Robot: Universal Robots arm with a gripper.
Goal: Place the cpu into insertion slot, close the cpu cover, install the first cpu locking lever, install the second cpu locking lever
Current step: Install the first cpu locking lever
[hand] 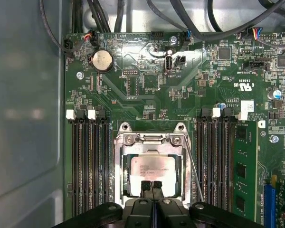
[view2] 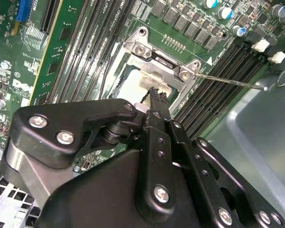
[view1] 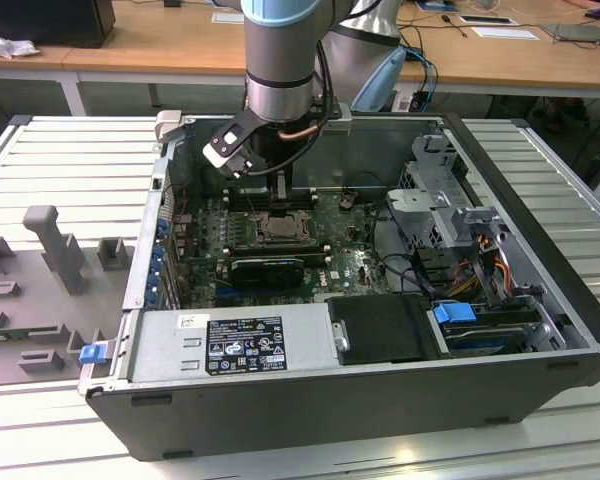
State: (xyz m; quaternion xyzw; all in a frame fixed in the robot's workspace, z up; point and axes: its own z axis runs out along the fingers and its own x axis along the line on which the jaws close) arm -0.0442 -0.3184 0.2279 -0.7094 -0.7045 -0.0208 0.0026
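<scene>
Slatted bench carries open computer case; inside, hand, fingers closed together, sits over cpu framed by cpu cover.

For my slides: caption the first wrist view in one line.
Gripper, fingers together, at the edge of the cpu, which lies framed by the cpu cover.

Looks like a robotics lab or test workshop: opened computer case lying mid-frame on a slatted metal bench, robot arm above it, wooden desks with cables and papers along the top edge.
</scene>
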